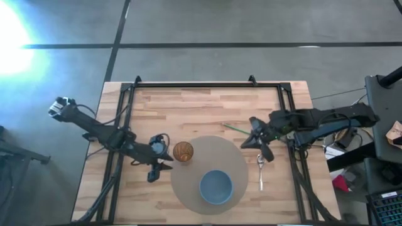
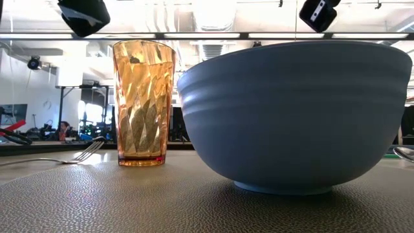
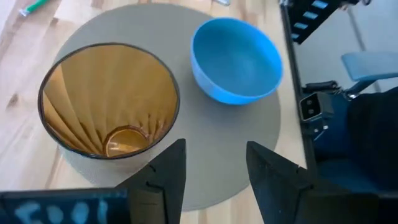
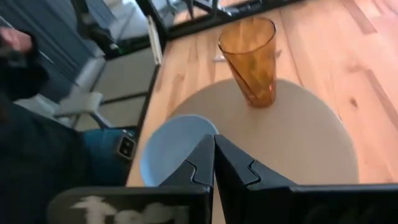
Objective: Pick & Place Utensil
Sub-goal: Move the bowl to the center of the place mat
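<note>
One thin metal spoon (image 1: 260, 171) is lying just below the right gripper (image 1: 262, 149), whose fingers are pressed together and empty; likely light, stiff, slippery, best pinched mid-handle

We are in a lab or workshop: a wooden bench (image 1: 207, 100) on a bare concrete floor (image 1: 207, 25), exposed ceiling ducts (image 2: 213, 13) in the low view's upper centre, equipment stands (image 2: 71, 103) at its left.

Strong glare on floor (image 1: 12, 37) at left; right wrist view soft, perhaps motion-blurred.
</note>
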Tool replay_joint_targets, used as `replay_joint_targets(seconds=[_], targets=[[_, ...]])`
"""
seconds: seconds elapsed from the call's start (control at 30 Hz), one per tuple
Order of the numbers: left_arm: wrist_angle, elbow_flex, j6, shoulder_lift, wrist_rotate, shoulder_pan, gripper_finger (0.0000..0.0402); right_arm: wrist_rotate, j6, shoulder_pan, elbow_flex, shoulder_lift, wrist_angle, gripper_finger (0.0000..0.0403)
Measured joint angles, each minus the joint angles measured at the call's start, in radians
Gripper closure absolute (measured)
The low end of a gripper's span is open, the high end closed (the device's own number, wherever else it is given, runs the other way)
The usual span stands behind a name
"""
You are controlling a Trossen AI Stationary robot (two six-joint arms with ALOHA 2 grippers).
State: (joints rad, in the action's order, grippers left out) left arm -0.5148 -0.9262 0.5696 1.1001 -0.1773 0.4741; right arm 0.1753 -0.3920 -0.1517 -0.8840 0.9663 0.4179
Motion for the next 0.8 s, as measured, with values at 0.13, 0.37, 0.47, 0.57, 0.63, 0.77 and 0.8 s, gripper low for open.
replay_joint_targets(seconds=[0.13, 0.37, 0.47, 0.57, 0.63, 0.77, 0.8], targets=[[0.020, 0.013, -0.037, -0.024, 0.000, 0.012, 0.0243, -0.082, 0.008, -0.058, -0.089, 0.091, 0.105, 0.0394], [0.026, 0.015, -0.126, -0.016, 0.008, 0.024, 0.0243, -0.108, 0.068, -0.131, -0.233, 0.263, 0.262, 0.0394], [0.033, 0.016, -0.164, -0.011, 0.020, 0.025, 0.0243, -0.108, 0.079, -0.148, -0.283, 0.335, 0.296, 0.0394], [0.035, 0.016, -0.206, -0.010, 0.022, 0.026, 0.0243, -0.108, 0.079, -0.164, -0.327, 0.407, 0.315, 0.0394], [0.036, 0.016, -0.230, -0.010, 0.022, 0.026, 0.0243, -0.107, 0.079, -0.172, -0.354, 0.452, 0.331, 0.0394], [0.037, 0.016, -0.256, -0.010, 0.023, 0.026, 0.0243, -0.106, 0.081, -0.185, -0.417, 0.540, 0.398, 0.0394], [0.036, 0.016, -0.259, -0.010, 0.023, 0.026, 0.0243, -0.104, 0.082, -0.188, -0.433, 0.562, 0.417, 0.0394]])
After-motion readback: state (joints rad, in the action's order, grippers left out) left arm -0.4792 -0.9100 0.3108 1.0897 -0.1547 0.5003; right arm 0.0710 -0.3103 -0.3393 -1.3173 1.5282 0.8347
